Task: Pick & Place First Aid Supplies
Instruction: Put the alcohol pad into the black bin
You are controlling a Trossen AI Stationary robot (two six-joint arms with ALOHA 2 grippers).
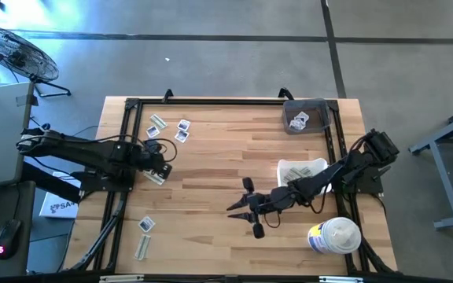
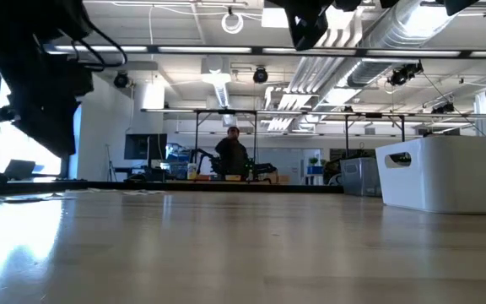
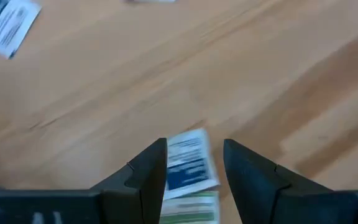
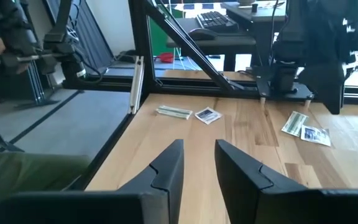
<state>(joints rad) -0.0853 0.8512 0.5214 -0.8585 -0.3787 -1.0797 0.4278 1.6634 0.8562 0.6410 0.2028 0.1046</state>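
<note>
First aid supplies lie scattered on the wooden table: three sachets (image 1: 182,130) and a strip (image 1: 157,123) at the far left, and a sachet (image 1: 145,224) and a strip (image 1: 141,248) at the near left. My left gripper (image 3: 194,146) hangs open at the table's left over a blue-printed sachet (image 3: 188,165) and a green-white strip (image 3: 191,208); both lie flat on the wood and show through the gap between its fingers. My right gripper (image 4: 199,144) stands open over the middle of the table (image 1: 236,207), pointing left, with nothing between its fingers.
A white bin (image 1: 301,169) with packets stands right of centre, and a grey bin (image 1: 305,116) with packets at the far right corner. A large white tub (image 1: 333,236) lies at the near right. A black frame (image 1: 128,134) borders the table.
</note>
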